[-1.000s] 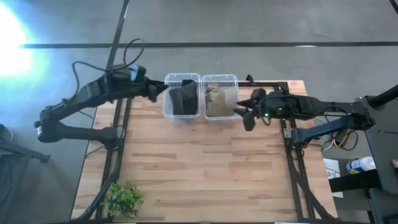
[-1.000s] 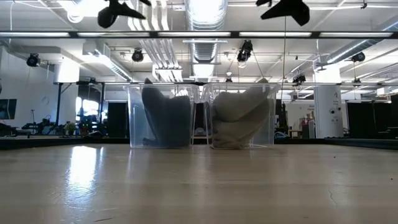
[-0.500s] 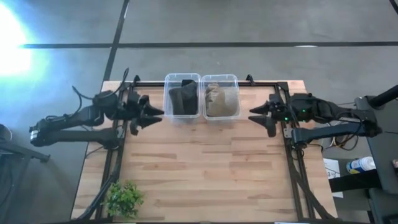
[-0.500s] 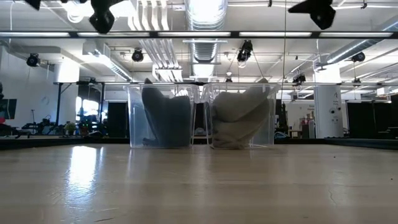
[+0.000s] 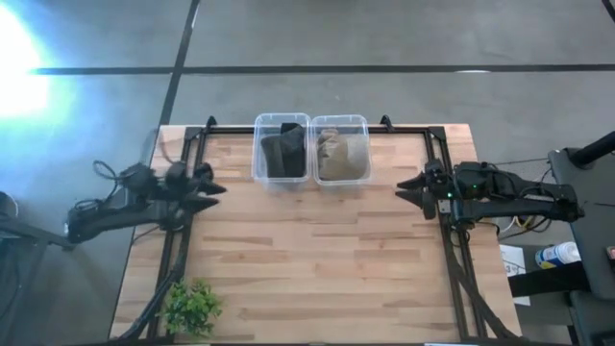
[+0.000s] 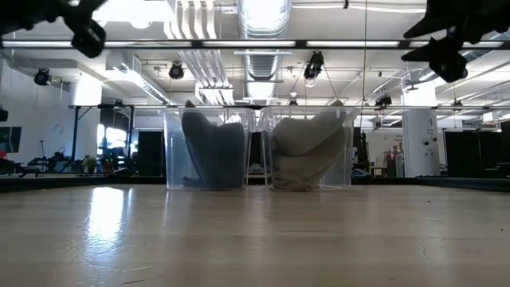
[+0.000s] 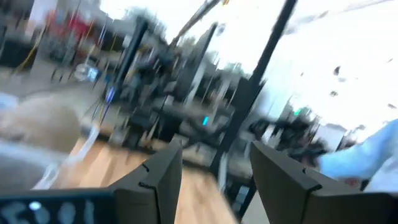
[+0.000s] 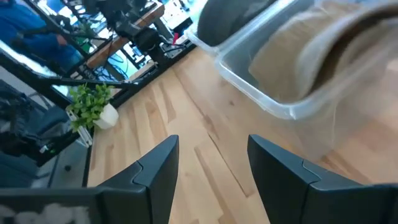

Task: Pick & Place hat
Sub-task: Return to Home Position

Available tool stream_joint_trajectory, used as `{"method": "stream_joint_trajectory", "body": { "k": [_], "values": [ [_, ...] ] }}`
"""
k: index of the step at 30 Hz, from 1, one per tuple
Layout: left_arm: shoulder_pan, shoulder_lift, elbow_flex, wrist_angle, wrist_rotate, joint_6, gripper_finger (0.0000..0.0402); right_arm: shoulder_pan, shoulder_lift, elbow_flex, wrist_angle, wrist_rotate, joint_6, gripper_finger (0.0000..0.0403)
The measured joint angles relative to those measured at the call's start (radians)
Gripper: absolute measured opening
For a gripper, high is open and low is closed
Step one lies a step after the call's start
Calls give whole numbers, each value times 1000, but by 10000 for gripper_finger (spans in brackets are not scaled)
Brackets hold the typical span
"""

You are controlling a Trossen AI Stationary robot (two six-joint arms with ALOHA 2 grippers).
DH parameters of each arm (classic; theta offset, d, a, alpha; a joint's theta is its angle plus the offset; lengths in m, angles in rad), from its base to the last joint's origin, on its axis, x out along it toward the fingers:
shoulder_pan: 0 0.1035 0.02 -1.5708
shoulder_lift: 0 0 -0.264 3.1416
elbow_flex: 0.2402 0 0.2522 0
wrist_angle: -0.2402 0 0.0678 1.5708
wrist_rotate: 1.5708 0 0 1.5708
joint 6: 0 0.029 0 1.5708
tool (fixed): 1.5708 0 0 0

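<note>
Two clear bins stand side by side at the table's far middle. The left bin holds a dark grey hat; the right bin holds a tan hat, which also shows in the right wrist view. My left gripper hangs open and empty over the table's left edge, well left of the bins. My right gripper hangs open and empty near the table's right edge, right of the bins. Both are high in the low view, the left gripper and the right gripper.
A small green potted plant stands at the table's near left corner, also seen in the right wrist view. Black frame rails run along the left and right table edges. The wooden tabletop lies bare between the bins and the near edge.
Both arms have drawn back from the bins. My left gripper has moved from the dark hat's bin toward the table's left edge and nearer. My right gripper has moved from beside the tan hat's bin toward the right edge. The hats and bins have stayed put.
</note>
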State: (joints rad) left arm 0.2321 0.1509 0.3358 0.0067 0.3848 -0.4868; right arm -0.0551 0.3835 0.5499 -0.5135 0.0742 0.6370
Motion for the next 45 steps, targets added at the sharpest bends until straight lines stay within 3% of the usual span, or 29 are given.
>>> {"method": "stream_joint_trajectory", "body": {
  "k": [6,24,30,37,39,41,45],
  "values": [
    [0,-151,-71,-5,-1,-41,183,0,-94,-74,-4,3,19,187],
    [0,-59,-198,-29,-8,-67,183,0,-107,-263,-13,4,-8,187],
    [-50,-137,-313,17,-27,-69,183,0,-107,-337,-13,4,-8,187],
    [-158,-150,-322,109,-58,-77,183,0,-86,-377,-7,3,-8,187],
    [-201,-150,-327,98,-57,-10,183,0,-79,-368,-4,4,-8,187],
    [-244,-150,-327,60,-74,160,183,0,-73,-361,-5,4,-9,187],
    [-283,-150,-327,19,-290,416,183,0,-72,-357,-4,4,-9,187]
  ]
}}
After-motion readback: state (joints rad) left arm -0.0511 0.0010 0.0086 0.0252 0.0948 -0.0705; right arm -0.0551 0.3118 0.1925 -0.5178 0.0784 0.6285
